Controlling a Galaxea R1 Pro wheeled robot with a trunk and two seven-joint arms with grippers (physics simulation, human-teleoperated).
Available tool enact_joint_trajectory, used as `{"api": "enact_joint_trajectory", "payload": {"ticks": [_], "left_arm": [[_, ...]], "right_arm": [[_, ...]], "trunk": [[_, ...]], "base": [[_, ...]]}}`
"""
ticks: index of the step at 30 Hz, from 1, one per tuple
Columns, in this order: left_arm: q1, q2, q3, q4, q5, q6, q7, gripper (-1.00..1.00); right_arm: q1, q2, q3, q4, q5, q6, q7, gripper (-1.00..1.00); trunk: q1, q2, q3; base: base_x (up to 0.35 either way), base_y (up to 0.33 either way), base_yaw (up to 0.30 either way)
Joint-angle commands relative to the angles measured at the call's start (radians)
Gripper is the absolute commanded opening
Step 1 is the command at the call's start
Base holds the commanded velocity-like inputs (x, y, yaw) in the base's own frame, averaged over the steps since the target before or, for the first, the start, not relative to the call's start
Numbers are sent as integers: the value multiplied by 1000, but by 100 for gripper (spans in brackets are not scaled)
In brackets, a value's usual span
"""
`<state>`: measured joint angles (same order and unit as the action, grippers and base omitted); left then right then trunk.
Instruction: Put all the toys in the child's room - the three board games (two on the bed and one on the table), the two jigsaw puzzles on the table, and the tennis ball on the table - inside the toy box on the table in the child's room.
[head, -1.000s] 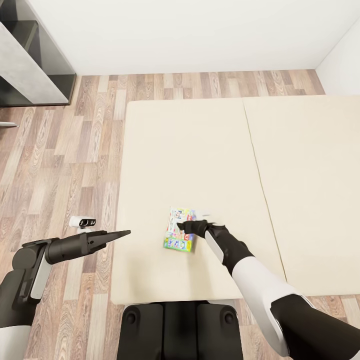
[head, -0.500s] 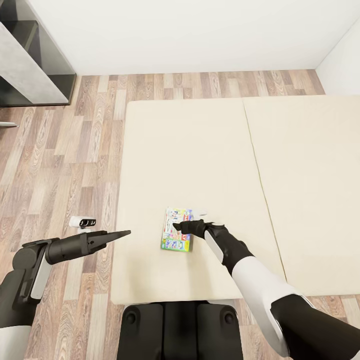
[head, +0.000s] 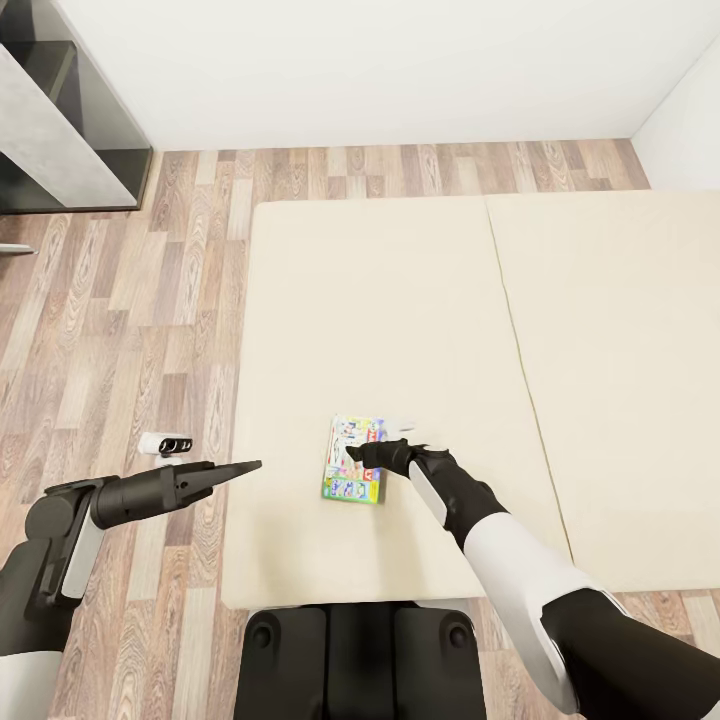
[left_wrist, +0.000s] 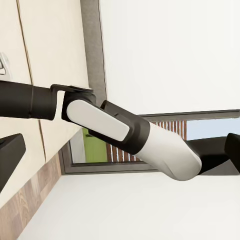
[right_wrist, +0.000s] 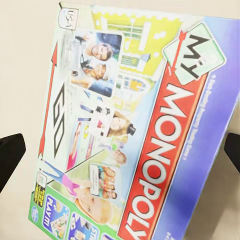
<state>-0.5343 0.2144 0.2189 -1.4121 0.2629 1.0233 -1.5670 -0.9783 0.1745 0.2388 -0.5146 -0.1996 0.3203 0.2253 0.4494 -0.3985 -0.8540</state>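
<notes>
Right gripper (head: 362, 455) spread open, fingertips seen either side of board game (right_wrist: 135, 125), directly above it. Game lies flat on bed (head: 400, 300) near front edge. Left gripper (head: 245, 466) pointed over mattress edge, grip state indeterminate. Wood floor (head: 120, 300) beside.

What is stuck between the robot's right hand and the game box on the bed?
Nothing visible. The right gripper hangs right over the board game on the bed, jaws spread wide to either side of the box in the right wrist view, with only bare mattress around it.
</notes>
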Motion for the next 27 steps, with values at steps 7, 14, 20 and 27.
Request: {"api": "enact_joint_trajectory", "payload": {"ticks": [7, 14, 20, 27], "left_arm": [[-1, 0, 0, -1, -1, 11, -4, 100], [-1, 0, 0, 0, -1, 11, -4, 100], [-1, 0, 0, 0, -1, 11, -4, 100], [0, 0, 0, 0, -1, 11, -4, 100]], "right_arm": [[0, 0, 3, -1, -5, 9, -8, 100], [-2, 0, 6, -1, -5, 15, -62, 100], [-2, 0, 7, -2, -7, 16, -104, 100], [-2, 0, 6, -2, -7, 14, -112, 100]], "trunk": [[1, -2, -1], [1, -2, -1], [1, -2, -1], [1, -2, -1]], "base": [[0, 0, 0], [0, 0, 0], [0, 0, 0], [0, 0, 0]]}}
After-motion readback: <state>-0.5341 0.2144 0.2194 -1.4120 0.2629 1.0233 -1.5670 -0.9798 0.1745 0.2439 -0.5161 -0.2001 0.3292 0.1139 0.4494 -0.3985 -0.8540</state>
